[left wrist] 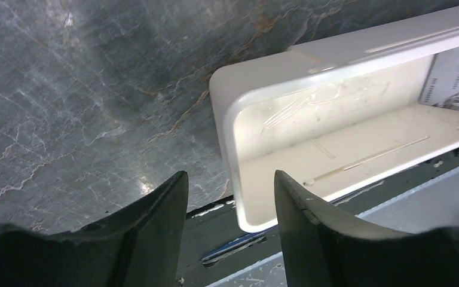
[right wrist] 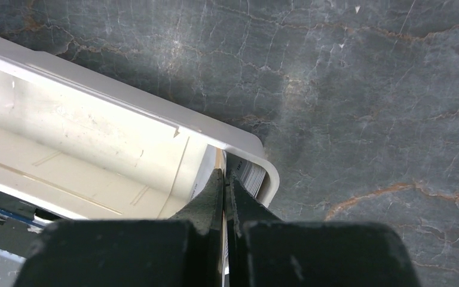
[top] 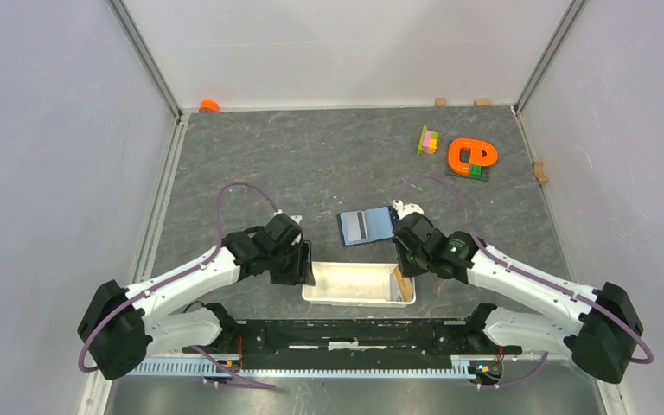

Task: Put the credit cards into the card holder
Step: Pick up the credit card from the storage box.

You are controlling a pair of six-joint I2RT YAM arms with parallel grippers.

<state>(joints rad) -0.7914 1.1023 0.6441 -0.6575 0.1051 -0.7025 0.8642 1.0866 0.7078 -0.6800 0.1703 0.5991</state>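
The credit cards (top: 404, 286) stood on edge at the 3 o'clock end of the white tray (top: 346, 282), print unreadable, the right gripper (right wrist: 225, 179) pinched shut on one, the left gripper (left wrist: 230, 177) gaping at 9 o'clock, the card holder (top: 382, 223) open at 12 o'clock.

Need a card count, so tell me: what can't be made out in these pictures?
Count of cards in the tray: right wrist view, the right hand covers them; top view, too small.
Whether that hand pinches one: hidden between its fingers.
Print on the cards: left wrist view, cut by the frame edge.
Wallet pockets: top view, too small.
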